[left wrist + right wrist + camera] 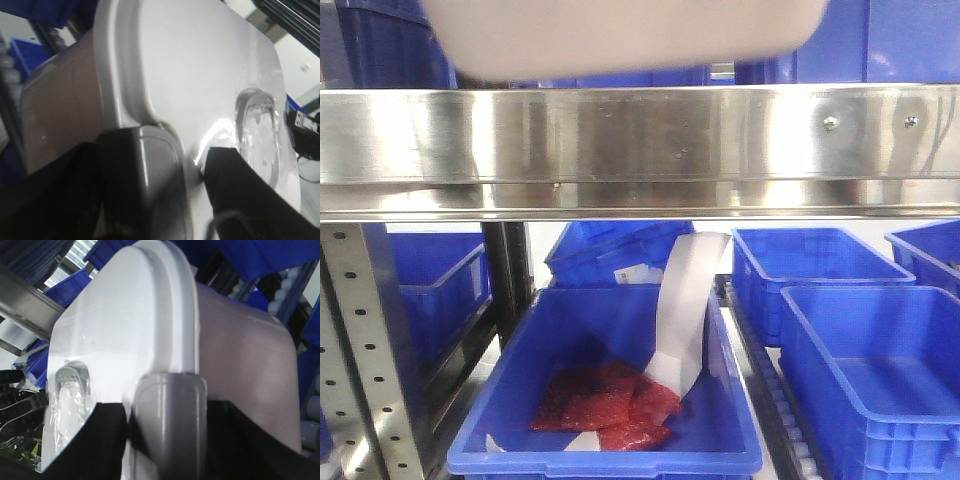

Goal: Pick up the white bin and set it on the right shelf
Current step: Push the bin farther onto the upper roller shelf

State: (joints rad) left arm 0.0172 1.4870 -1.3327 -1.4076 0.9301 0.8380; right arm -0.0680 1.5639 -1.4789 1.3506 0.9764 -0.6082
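**White bin up at rail height, both grippers clamped on its ends**

And here's the front view: the white bin (620, 35) fills the top of the frame, its pale rounded underside sitting just above the shiny front rail (640, 140) of the right shelf (650, 200). Is it touching the rail or hanging a hair over it? Cannot tell from this angle.

Over to the left wrist camera. The left gripper (165, 150) is closed on the end of the bin, one black finger (240, 195) pressed on the glossy lid (200, 75) and the other on the far side of a grey latch (150, 175) that wraps over the rim. The pinkish side wall of the bin runs away on the left of that view.

The right wrist camera gives a mirror picture. The right gripper (167, 407) grips the opposite end, a second grey latch (170, 425) caught squarely between its two black fingers, white lid to one side of it and pinkish wall to the other.

Down below the rail, a blue crate (610, 462) sits on the lower level, holding red packets (610, 405) with a white paper strip (685, 300) curling up out of it. More blue crates (805, 236) stand behind it and to the right. A perforated grey upright (360, 340) rises at the left edge, under the rail.
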